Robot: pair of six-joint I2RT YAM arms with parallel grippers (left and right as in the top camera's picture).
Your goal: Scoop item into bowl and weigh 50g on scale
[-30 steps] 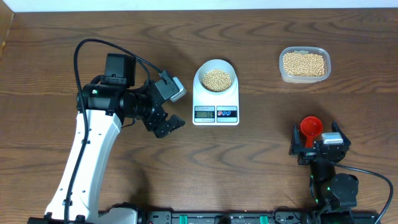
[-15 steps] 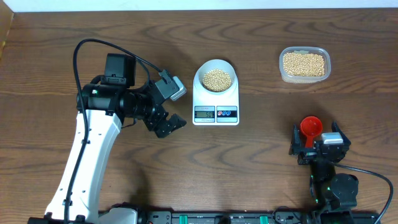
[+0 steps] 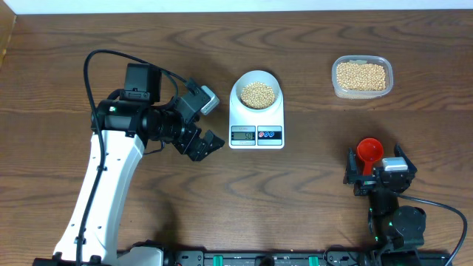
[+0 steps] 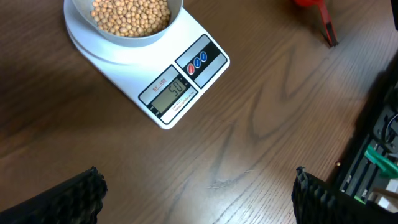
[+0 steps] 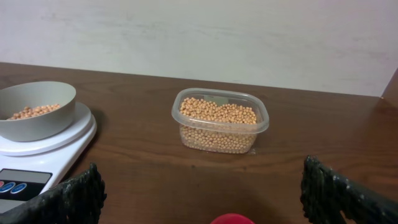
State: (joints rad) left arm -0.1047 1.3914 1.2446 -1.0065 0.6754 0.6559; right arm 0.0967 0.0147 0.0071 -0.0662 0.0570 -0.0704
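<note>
Twice finding jaws spread wide, gripping nothing. Seeing many small round tan-yellow beans [image 3: 257, 94] in small pale blue-white bowl [image 3: 237, 87] on flat white rectangular digital scale [image 3: 256, 120], just right of left gripper [image 3: 202, 127]. Noticing red plastic scoop [image 3: 369, 150] lying between jaws of right gripper [image 3: 375, 164]; clear plastic tub [image 3: 361, 94] of beans well beyond.

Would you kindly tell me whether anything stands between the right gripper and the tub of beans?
Only the red scoop, lying just in front of the right gripper. Beyond it there is bare table up to the tub of beans.
</note>
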